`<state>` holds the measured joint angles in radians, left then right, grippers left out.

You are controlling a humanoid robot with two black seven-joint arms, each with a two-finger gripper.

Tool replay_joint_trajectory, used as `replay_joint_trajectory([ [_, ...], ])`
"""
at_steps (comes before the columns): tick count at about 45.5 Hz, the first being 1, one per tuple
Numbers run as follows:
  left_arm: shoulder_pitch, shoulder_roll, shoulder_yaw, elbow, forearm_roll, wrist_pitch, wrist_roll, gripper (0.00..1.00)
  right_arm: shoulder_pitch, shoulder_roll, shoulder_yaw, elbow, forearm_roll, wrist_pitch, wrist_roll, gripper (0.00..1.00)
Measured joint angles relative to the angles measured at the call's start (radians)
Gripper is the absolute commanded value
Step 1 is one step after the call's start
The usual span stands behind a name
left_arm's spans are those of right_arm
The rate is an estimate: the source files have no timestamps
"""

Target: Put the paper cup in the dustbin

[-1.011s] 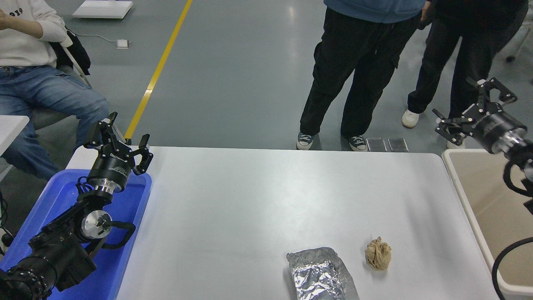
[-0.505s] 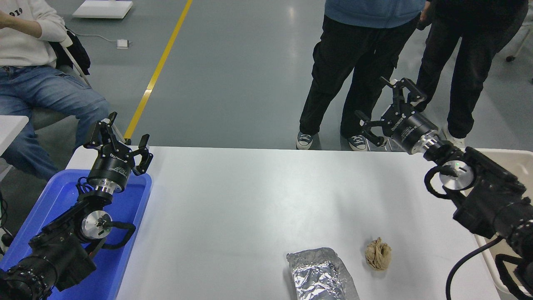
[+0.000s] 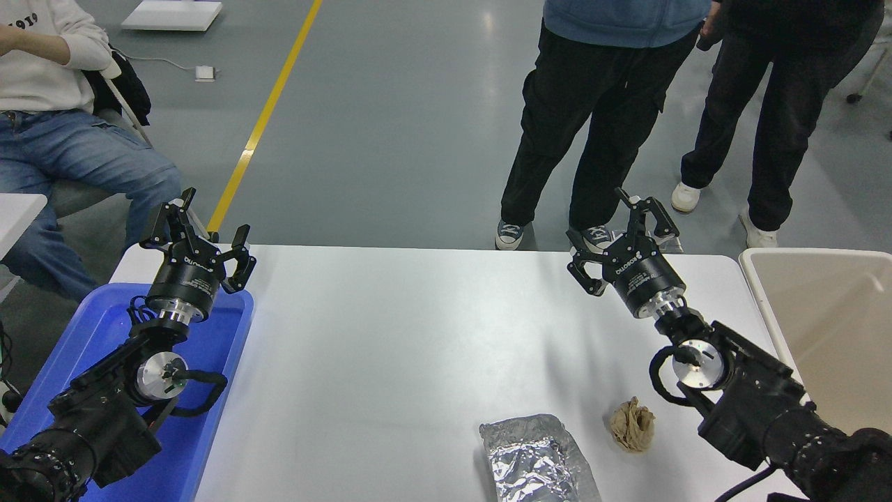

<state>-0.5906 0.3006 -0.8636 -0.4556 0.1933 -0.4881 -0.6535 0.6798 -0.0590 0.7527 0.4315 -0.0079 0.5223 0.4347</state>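
Hovering empty above the table (image 3: 390,335) left of the dustbin (image 3: 759,293), the right gripper (image 3: 617,233) has its fingers spread apart.

The white desk (image 3: 390,348) has rounded far corners and a plain, smooth top. Near its front edge, right of the middle, a silver foil packet (image 3: 533,460) lies flat, its near end cut off by the picture's bottom. Just beside it, toward the right edge and apart from it, sits a crumpled brown paper ball (image 3: 633,424). At the left edge a blue plastic tray (image 3: 230,348) rests along the desk's side. Past the right edge stands the beige dustbin (image 3: 756,275), its thick rim close against the desk's far right corner.
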Motion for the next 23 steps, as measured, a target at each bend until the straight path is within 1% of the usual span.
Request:
replay_joint_trajectory([
  [9,0.0,0.0,0.0,0.0,0.0,0.0,0.0,1.0,-0.01,0.036,0.01,0.003,0.057,-0.027,0.004,1.0],
  [19,0.0,0.0,0.0,0.0,0.0,0.0,0.0,1.0,0.035,0.051,0.01,-0.034,0.075,-0.154,0.006,1.0],
  [23,0.0,0.0,0.0,0.0,0.0,0.0,0.0,1.0,0.052,0.054,0.006,-0.057,0.077,-0.188,0.006,1.0],
])
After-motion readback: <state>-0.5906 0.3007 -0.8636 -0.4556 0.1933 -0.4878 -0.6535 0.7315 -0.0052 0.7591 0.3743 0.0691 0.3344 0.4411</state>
